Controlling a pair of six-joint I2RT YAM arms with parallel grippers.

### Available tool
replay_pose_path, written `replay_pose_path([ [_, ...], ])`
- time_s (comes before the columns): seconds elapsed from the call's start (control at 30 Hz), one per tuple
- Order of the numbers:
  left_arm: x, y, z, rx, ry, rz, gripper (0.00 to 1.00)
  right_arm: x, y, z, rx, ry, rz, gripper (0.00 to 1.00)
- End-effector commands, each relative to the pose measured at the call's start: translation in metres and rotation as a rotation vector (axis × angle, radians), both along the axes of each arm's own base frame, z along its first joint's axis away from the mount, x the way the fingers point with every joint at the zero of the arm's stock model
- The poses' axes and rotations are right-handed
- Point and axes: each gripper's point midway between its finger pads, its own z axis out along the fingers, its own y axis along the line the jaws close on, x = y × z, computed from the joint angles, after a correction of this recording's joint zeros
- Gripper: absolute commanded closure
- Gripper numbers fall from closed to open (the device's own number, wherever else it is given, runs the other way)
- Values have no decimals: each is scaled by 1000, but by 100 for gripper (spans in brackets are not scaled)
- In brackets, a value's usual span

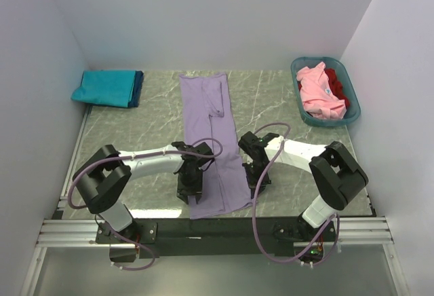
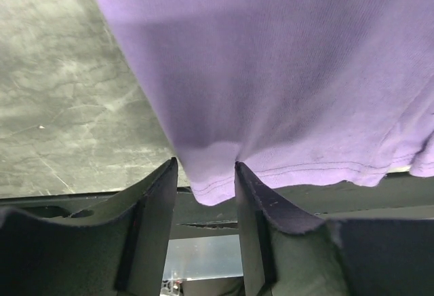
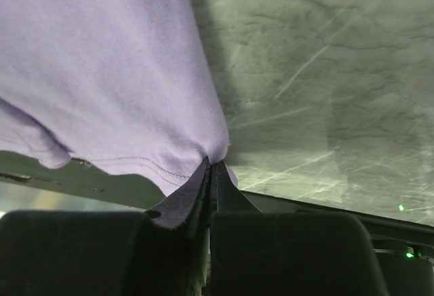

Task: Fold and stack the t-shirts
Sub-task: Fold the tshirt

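two t-shirt (image 1: 203, 109) hem corners between the fingers (image 2: 156, 201)

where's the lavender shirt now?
Top view: the lavender shirt lies lengthwise down the middle of the table, its near hem between the left gripper and the right gripper, which pinches a corner.

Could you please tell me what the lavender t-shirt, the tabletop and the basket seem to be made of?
Lavender t-shirt: soft knit cloth, probably cotton jersey, matte; fine ribbing and a stitched hem show.
Tabletop: grey-green, veined like marble, perhaps laminate; slight sheen.
Basket: teal, probably moulded plastic; smooth rigid rim.
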Motion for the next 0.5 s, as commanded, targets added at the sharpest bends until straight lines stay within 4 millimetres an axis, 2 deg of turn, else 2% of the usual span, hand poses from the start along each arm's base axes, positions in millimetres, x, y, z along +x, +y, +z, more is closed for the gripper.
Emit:
replay_pose_path([
  [0.0, -2, -7, 4, 2, 7, -13, 55, 11, 17, 20, 81, -49, 6, 100],
  [0.17, -4, -3, -3, 26, 26, -5, 53, 15, 19, 24, 88, -69, 0, 100],
  [0.3, -6, -3, -8, 22, 36, -9, 58, 18, 19, 27, 88, -89, -5, 100],
  [0.33, -7, -3, -9, 26, 39, -12, 62, 19, 20, 27, 91, -92, -6, 100],
  [0.37, -6, -4, -9, 26, 41, -12, 76, 19, 19, 26, 87, -95, -6, 100],
  [0.47, -8, -3, -9, 24, 43, -15, 99, 19, 22, 26, 99, -95, -10, 100],
])
